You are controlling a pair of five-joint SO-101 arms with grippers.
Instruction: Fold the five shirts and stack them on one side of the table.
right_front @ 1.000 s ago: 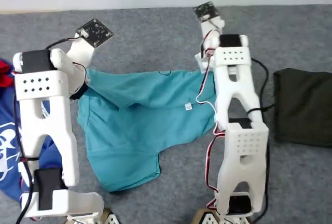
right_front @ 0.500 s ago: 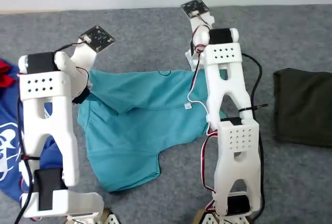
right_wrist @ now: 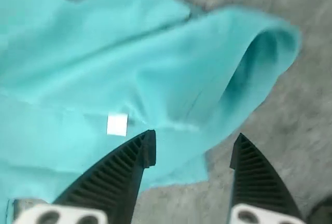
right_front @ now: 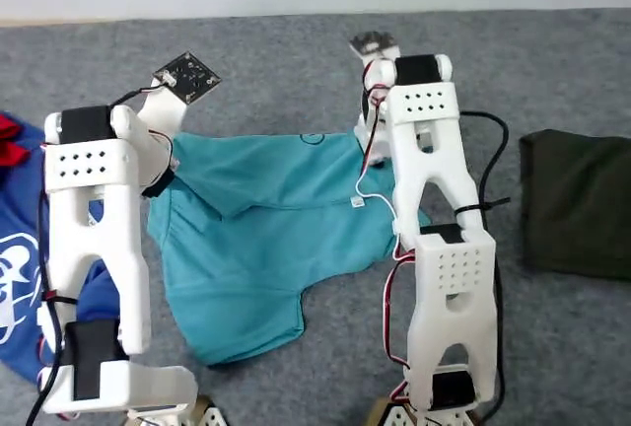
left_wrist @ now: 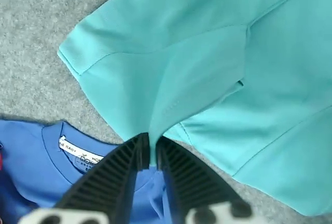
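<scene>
Teal short-sleeved fabric shirt (right_front: 266, 239) lies rumpled on the grey table (right_front: 296, 61) between both arms, its upper edge running from one arm to the other. Left gripper (left_wrist: 150, 145) is clenched on a fold at the shirt's left edge. The right gripper (right_wrist: 195, 142) hangs spread wide just above the shirt's right edge, grasping nothing.

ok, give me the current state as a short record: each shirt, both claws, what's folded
teal shirt: spread and rumpled mid-table, not folded
left claw: shut on a pinched fold of the teal shirt, next to the blue shirt's collar
right claw: open, above the teal shirt's opposite sleeve edge
blue shirt: at the table's left side, unfolded, partly under an arm
dark shirt: right side, a compact rectangle, looks folded
table: grey, carpet-like surface
</scene>
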